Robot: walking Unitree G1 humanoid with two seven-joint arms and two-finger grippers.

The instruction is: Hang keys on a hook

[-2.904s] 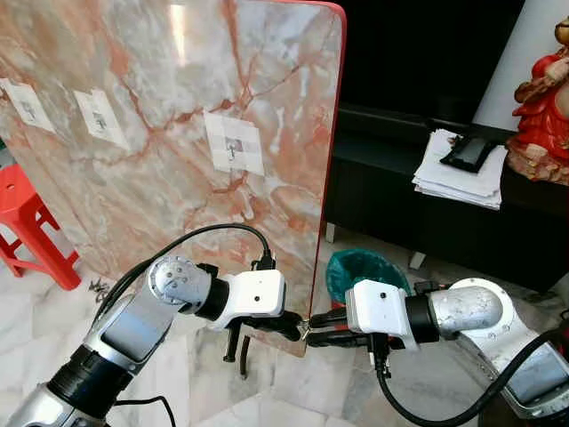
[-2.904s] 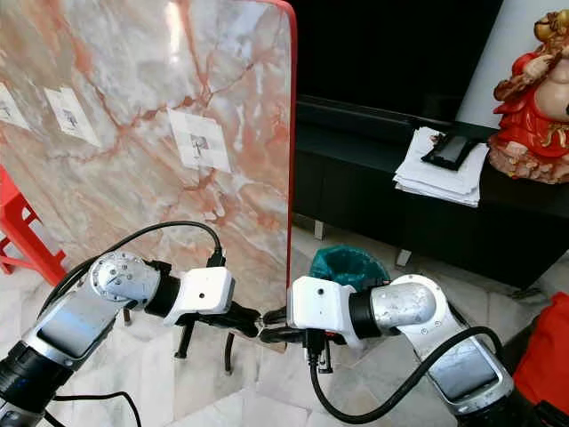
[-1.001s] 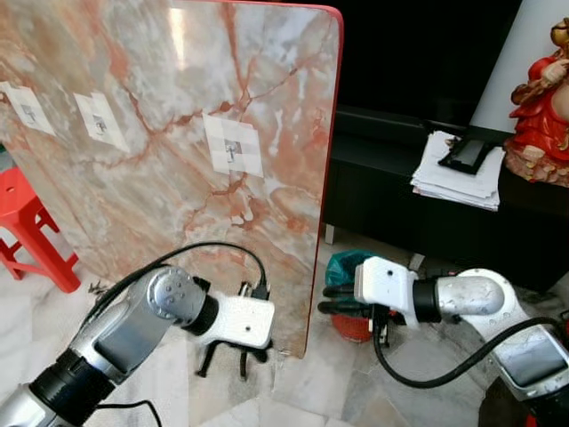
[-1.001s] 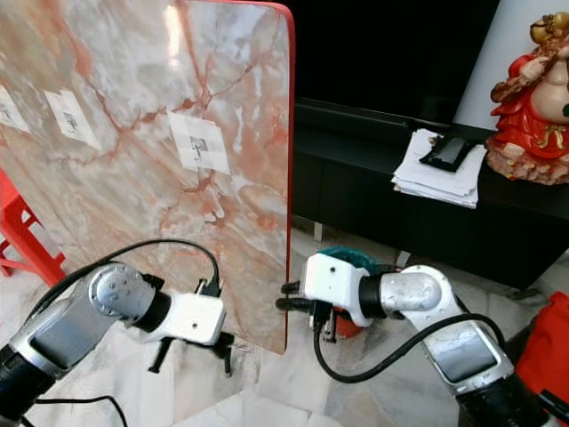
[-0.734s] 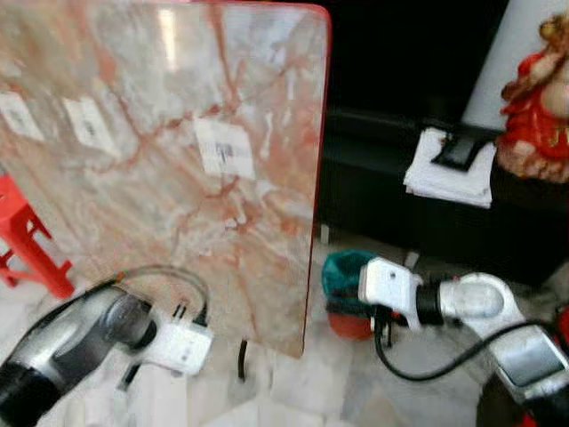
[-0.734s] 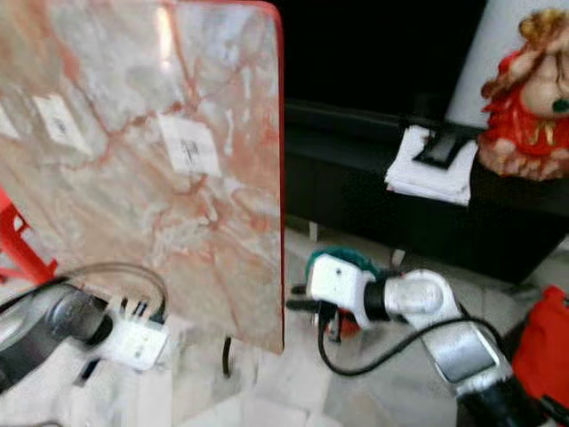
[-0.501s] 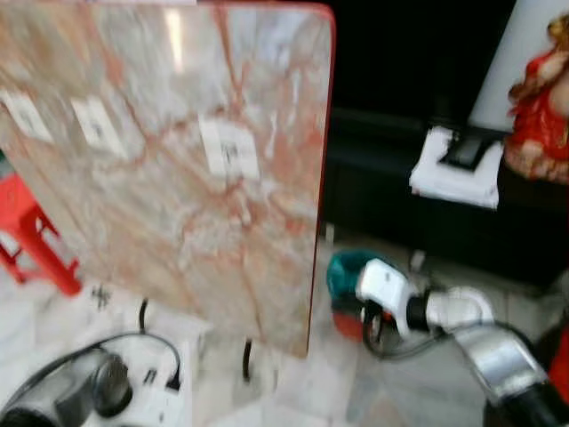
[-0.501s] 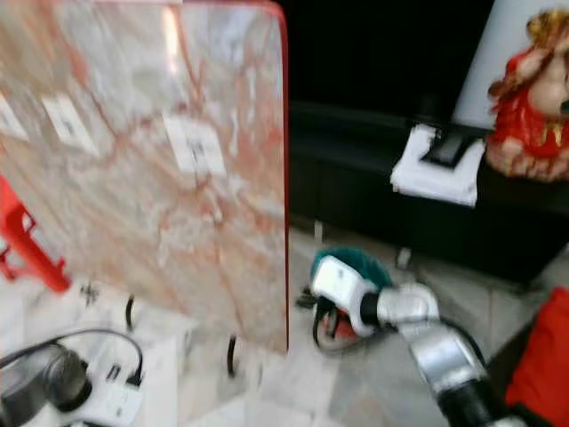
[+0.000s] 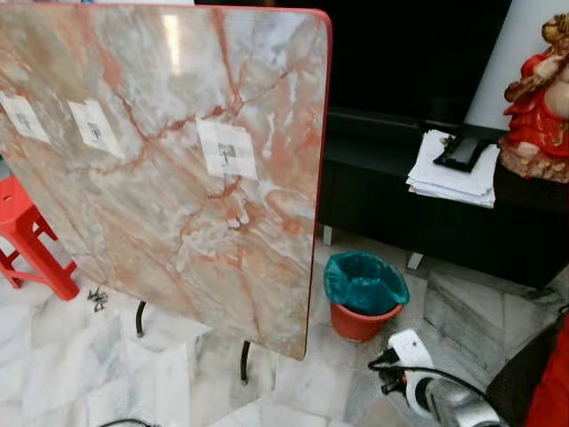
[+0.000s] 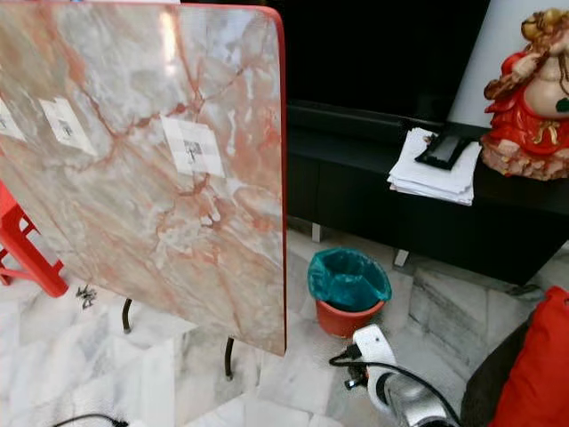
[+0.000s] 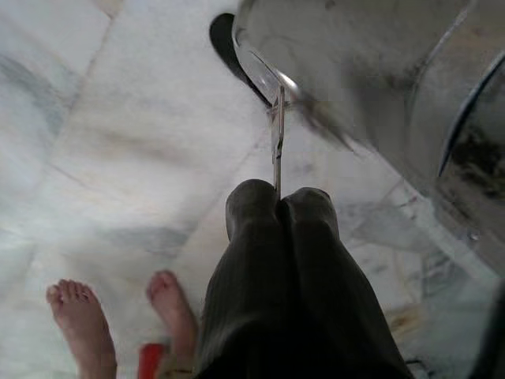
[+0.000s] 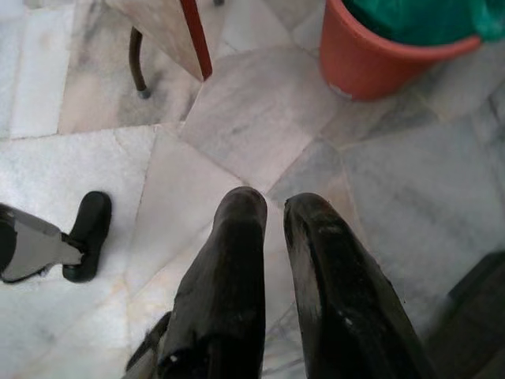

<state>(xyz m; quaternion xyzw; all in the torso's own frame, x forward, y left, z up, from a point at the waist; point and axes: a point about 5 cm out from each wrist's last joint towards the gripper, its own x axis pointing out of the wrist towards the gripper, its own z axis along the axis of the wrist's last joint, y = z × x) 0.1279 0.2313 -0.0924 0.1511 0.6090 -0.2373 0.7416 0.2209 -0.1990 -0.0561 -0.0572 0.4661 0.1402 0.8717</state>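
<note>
My left claw [image 11: 278, 207] was clamped on the keys [image 11: 277, 142] above the marble floor [image 11: 118, 158]. My right claw [image 12: 272, 207] hung slightly parted, near the orange bin [image 12: 379, 59]. Beyond stood the upended marble tabletop [image 9: 178, 160].

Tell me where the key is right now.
In the left wrist view, the thin metal key is pinched between the shut black fingers of the left hand, hanging low over the pale marble floor.

head stereo: forward-down, share tilted marble tabletop [image 9: 178, 160] | wrist cams: close, facing marble floor [image 12: 260, 126]
</note>
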